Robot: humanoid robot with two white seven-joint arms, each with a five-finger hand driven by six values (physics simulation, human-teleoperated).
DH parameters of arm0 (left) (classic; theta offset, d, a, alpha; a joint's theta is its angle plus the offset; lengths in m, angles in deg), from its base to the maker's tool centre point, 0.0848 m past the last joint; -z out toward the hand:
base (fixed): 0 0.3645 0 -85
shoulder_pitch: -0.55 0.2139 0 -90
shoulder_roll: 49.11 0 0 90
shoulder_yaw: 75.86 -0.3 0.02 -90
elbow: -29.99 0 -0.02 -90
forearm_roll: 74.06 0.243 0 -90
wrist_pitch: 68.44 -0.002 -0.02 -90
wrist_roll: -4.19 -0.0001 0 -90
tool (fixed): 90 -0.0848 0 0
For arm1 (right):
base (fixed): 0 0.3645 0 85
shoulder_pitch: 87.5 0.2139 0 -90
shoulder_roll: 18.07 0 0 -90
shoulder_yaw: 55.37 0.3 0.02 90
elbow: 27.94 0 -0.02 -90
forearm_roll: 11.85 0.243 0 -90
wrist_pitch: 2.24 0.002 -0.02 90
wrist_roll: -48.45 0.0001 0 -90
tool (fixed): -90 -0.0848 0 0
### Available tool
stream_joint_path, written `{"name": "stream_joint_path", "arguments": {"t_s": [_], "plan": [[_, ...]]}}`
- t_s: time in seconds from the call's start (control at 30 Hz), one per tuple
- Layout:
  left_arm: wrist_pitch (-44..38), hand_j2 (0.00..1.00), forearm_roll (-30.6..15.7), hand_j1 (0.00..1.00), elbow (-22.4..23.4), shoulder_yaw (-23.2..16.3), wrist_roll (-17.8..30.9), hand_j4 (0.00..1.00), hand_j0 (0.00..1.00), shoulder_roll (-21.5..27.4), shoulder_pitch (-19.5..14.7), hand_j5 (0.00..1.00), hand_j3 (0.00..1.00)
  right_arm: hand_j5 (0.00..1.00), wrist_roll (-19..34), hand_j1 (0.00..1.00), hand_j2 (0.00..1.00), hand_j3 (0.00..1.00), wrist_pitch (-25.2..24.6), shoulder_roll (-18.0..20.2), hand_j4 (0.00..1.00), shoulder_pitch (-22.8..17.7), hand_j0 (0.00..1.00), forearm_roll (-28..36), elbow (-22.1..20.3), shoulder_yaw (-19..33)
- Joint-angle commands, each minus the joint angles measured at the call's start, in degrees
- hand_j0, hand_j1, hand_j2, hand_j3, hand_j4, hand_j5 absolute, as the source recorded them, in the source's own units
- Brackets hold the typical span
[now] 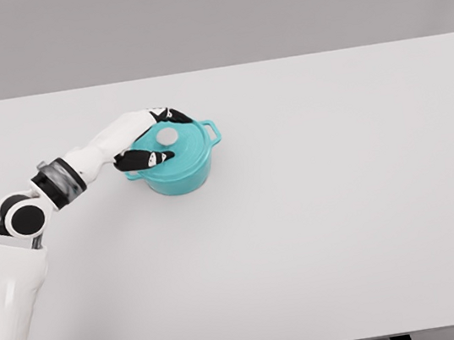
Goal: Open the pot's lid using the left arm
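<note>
Pot (177, 169) sits left of centre on tabletop (346, 221), lid (174, 146) on. Left hand (151, 138) spread over lid, grasping nothing yet. Centre fingers on knob (168, 135), pinch firmly, lift straight up.

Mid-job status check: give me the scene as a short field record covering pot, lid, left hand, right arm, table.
pot: teal pot, upright on the white table, left of centre
lid: teal lid seated on the pot, grey knob on top, not yet lifted
side handle: one visible on the pot's right
left hand: left hand at the lid's left edge, fingers spread around the knob, thumb on the near side
grasp: knob not yet enclosed, hand holds nothing
right arm: not in view
</note>
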Motion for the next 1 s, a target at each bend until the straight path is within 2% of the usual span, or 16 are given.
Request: {"name": "stream_joint_path", "arguments": {"t_s": [0.0,0.37,0.53,0.83,0.97], "plan": [[-0.10,0.70,-0.37,0.70,0.14,0.00,-0.03,0.70,0.70,-0.02,0.00,0.70,0.70,1.00,0.00,1.00,1.00,1.00,0.03,0.00,1.00,0.00,1.00,0.03,0.01,0.00],[-0.10,0.64,-0.37,0.64,0.14,0.00,-0.03,0.64,0.64,-0.19,0.00,0.64,0.64,1.00,0.00,1.00,1.00,1.00,0.03,0.00,1.00,0.00,1.00,0.03,0.01,0.00],[-0.10,0.55,-0.37,0.55,0.14,0.00,-0.03,0.55,0.55,-0.19,0.00,0.55,0.55,1.00,0.00,1.00,1.00,1.00,-0.05,0.00,1.00,0.00,1.00,0.03,0.01,0.00],[-0.19,0.51,-0.37,0.51,0.05,0.09,-0.03,0.51,0.51,-0.19,0.09,0.51,0.51,1.00,0.00,1.00,1.00,1.00,-0.05,0.00,1.00,0.00,1.00,0.03,0.01,0.00],[-0.36,0.47,-0.37,0.47,-0.30,0.09,-0.03,0.47,0.47,-0.10,0.09,0.47,0.47,1.00,0.00,1.00,1.00,1.00,0.03,0.00,1.00,0.00,1.00,0.03,0.01,0.00]]}}
